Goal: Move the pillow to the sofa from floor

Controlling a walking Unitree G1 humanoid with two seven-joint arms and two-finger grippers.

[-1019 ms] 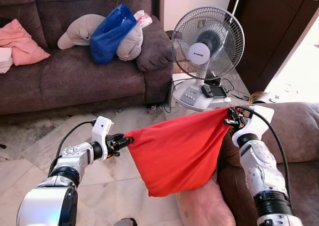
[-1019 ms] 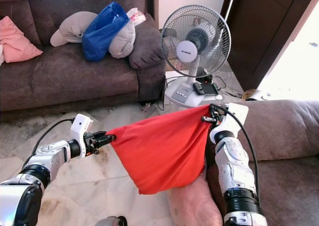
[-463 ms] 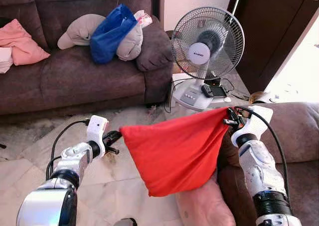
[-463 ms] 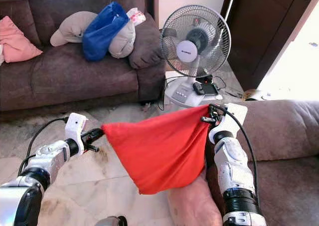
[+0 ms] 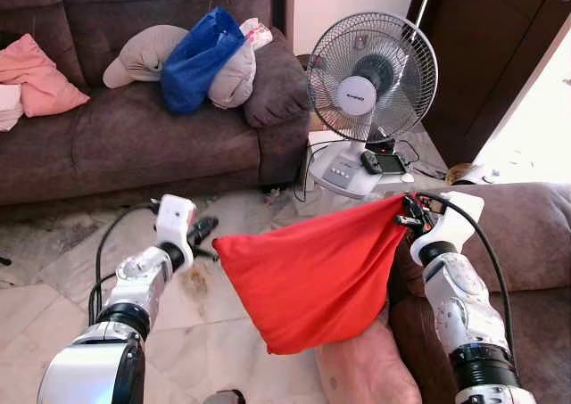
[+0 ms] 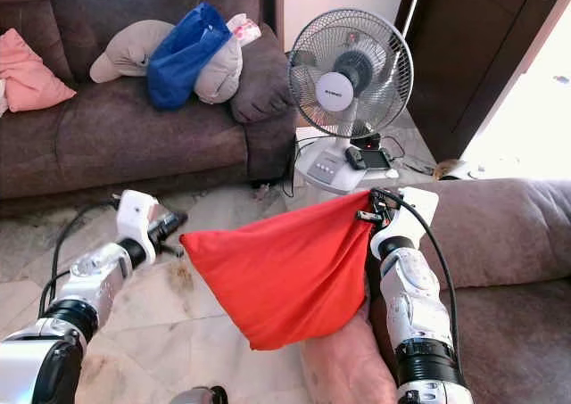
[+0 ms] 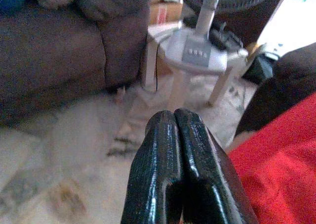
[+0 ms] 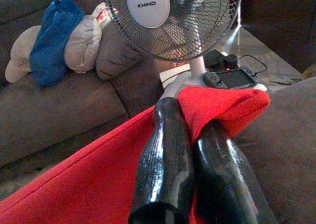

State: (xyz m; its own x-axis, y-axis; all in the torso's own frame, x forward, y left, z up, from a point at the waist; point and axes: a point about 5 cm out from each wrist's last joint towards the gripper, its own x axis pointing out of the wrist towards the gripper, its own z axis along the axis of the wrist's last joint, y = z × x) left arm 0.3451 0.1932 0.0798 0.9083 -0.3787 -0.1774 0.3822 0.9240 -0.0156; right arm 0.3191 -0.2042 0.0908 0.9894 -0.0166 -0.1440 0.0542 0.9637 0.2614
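Note:
A red pillow (image 5: 312,275) hangs in the air above the floor, in front of the near sofa arm. My right gripper (image 5: 410,218) is shut on the pillow's upper right corner, and the red cloth (image 8: 222,105) is pinched between its fingers in the right wrist view. My left gripper (image 5: 207,227) stands a little left of the pillow's free left corner, not touching it. Its fingers (image 7: 177,174) are pressed together with nothing between them. The long brown sofa (image 5: 134,136) stands at the back left.
A standing fan (image 5: 370,74) on a white base is behind the pillow. A blue bag (image 5: 201,61), grey cushions and a pink cushion (image 5: 36,74) lie on the back sofa. A second brown sofa (image 5: 535,226) is at my right, with a pink pillow (image 5: 366,368) below the red one.
My left gripper has let go of the pillow's left corner and drawn back to the left and away. That corner has sagged; the right gripper still holds its corner.

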